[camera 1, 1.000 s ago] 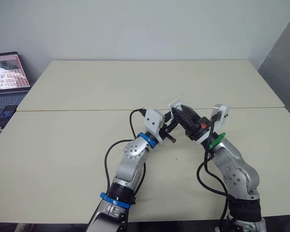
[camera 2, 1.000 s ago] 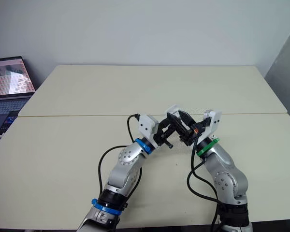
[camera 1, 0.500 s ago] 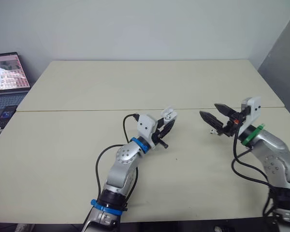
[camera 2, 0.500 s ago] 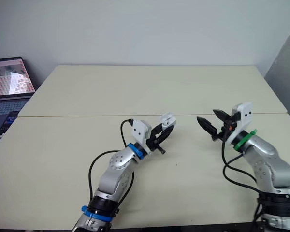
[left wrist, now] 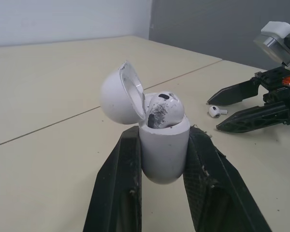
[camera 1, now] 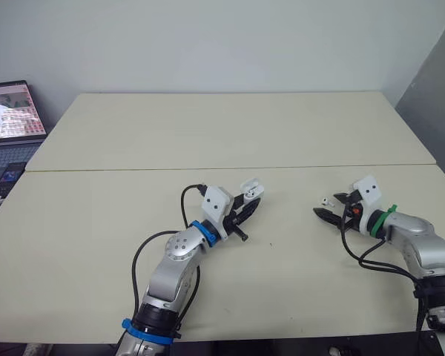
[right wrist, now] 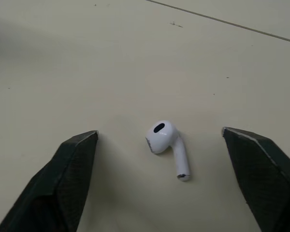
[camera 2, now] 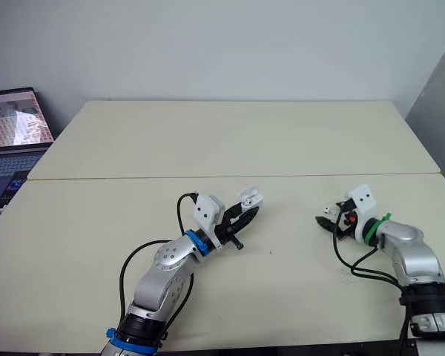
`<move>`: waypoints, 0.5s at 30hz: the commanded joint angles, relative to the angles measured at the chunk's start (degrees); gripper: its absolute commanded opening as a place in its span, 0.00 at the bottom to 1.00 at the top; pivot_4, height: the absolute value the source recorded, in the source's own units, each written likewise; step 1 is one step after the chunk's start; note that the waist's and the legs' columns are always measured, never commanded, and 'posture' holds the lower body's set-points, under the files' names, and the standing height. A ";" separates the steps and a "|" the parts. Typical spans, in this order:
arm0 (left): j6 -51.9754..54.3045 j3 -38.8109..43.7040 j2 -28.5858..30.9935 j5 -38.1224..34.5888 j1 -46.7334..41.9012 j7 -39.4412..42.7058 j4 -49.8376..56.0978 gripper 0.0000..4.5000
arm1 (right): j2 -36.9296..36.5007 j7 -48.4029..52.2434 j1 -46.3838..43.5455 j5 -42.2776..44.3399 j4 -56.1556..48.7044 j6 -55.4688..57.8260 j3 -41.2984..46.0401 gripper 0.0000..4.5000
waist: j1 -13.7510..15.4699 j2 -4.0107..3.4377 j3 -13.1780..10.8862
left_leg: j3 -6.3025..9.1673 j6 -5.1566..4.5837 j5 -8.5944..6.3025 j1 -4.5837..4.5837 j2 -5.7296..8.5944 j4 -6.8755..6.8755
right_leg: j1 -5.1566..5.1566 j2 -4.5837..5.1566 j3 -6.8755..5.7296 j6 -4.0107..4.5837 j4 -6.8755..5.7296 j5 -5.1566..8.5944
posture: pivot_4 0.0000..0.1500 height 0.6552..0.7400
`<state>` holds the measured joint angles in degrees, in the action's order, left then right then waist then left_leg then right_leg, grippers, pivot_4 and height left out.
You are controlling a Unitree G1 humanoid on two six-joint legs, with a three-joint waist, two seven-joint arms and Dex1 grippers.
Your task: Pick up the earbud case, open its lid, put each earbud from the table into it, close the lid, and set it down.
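My left gripper (camera 1: pixel 246 200) is shut on the white earbud case (left wrist: pixel 164 145), holding it just above the table near the middle. The lid (left wrist: pixel 118 94) is hinged open, and one earbud (left wrist: pixel 162 110) sits in the case. A second white earbud (right wrist: pixel 165 145) lies on the table to the right, also seen as the earbud (camera 1: pixel 325 201) in the left eye view. My right gripper (camera 1: pixel 328 206) is low over the table and open, with one finger on each side of this earbud and no contact with it.
The beige table (camera 1: pixel 208 133) has a seam (camera 1: pixel 133 169) running across its middle. An open laptop (camera 1: pixel 11 119) stands off the table's far left edge. A grey panel (camera 1: pixel 434 96) rises at the far right.
My right gripper has left the case, swung right and dropped to the table around the loose earbud. My left gripper with the open case has sunk a little to the left.
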<state>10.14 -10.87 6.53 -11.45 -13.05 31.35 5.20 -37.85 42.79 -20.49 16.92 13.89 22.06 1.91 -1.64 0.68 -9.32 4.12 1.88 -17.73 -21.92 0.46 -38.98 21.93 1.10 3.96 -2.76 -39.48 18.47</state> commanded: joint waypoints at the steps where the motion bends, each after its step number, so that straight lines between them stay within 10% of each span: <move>1: 0.17 0.21 -0.37 -1.17 0.00 -0.46 3.28 0.17 | -0.35 2.29 -0.25 -0.40 -0.73 -1.19 0.21 0.70 | -0.01 0.00 0.00 | 0.01 0.00 0.00 0.00 -0.01 0.00 | 0.00 0.00 0.00 0.00 0.00 0.00 | 1.00 1.00; 8: 0.39 0.42 -0.11 -1.33 0.22 -0.65 3.07 0.17 | -0.85 4.10 1.62 -2.26 -4.01 -5.10 0.02 0.12 | -0.01 0.00 0.00 | 0.01 0.00 0.00 0.00 0.00 0.00 | 0.00 0.00 -0.01 0.00 0.00 0.00 | 1.00 1.00; 15: 0.40 0.25 0.05 -1.43 0.64 -0.98 3.07 0.17 | -6.15 12.82 6.20 -2.08 -12.01 -7.30 -1.18 0.09 | 0.12 0.00 0.00 | 0.02 0.00 0.00 -0.02 0.00 0.00 | 0.00 0.01 -0.02 0.00 0.03 0.00 | 1.00 1.00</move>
<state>11.03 -10.81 6.62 -12.43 -12.28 30.54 6.04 -42.17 51.99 -15.06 14.63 5.44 16.97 0.70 -1.52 0.67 -9.32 4.14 1.87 -17.74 -21.94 0.48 -38.98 21.93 1.13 3.95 -2.77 -39.45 18.47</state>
